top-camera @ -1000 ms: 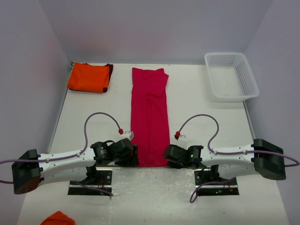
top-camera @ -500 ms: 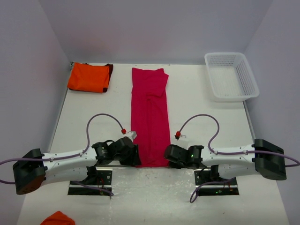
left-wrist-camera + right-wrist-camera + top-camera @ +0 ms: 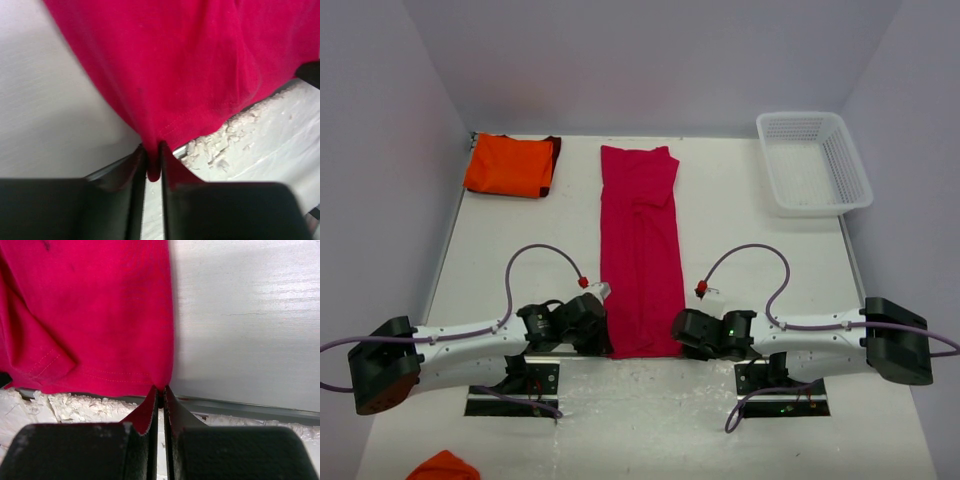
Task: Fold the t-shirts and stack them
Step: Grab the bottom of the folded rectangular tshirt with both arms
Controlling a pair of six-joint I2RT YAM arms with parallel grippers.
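Note:
The crimson-pink t-shirt (image 3: 640,245) lies folded into a long strip down the middle of the table. My left gripper (image 3: 603,338) is at its near left corner, and the left wrist view shows the hem (image 3: 153,165) pinched between the shut fingers (image 3: 131,172). My right gripper (image 3: 677,336) is at the near right corner, shut on the hem (image 3: 160,385). The orange t-shirt (image 3: 510,165) with a dark maroon edge lies folded at the far left corner.
A white lattice basket (image 3: 813,162) stands at the far right. An orange piece of cloth (image 3: 442,466) pokes in at the bottom left, below the table's front. Both arm bases (image 3: 515,385) sit at the near edge. Walls close in on the left, back and right.
The left gripper has closed onto the near left corner of the crimson-pink t-shirt. The right gripper stays shut on the near right corner.

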